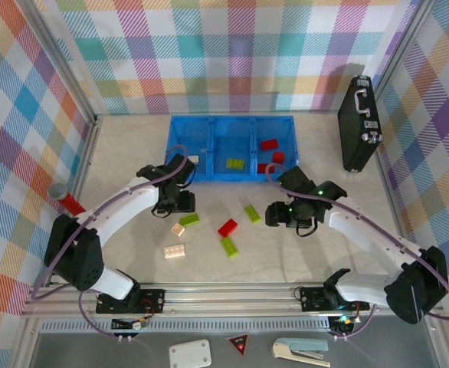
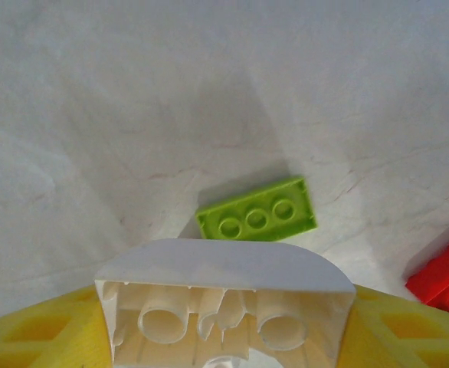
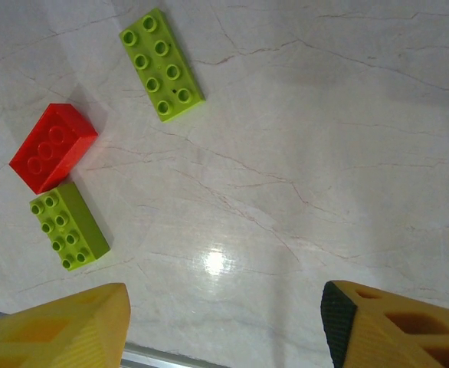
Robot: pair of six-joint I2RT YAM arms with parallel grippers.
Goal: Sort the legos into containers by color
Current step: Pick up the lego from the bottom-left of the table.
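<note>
One brick [image 2: 224,307] sits between the left jaws. Just beside them a second brick [image 2: 257,211] lies on the desk [image 1: 132,153]. Left of the right jaws lie a single brick [image 3: 162,63] and, nearer, a pair of bricks [image 3: 54,147] side by side. The tray [image 1: 232,175] stands behind both jaws, the briefcase [image 1: 360,123] to its right.
</note>
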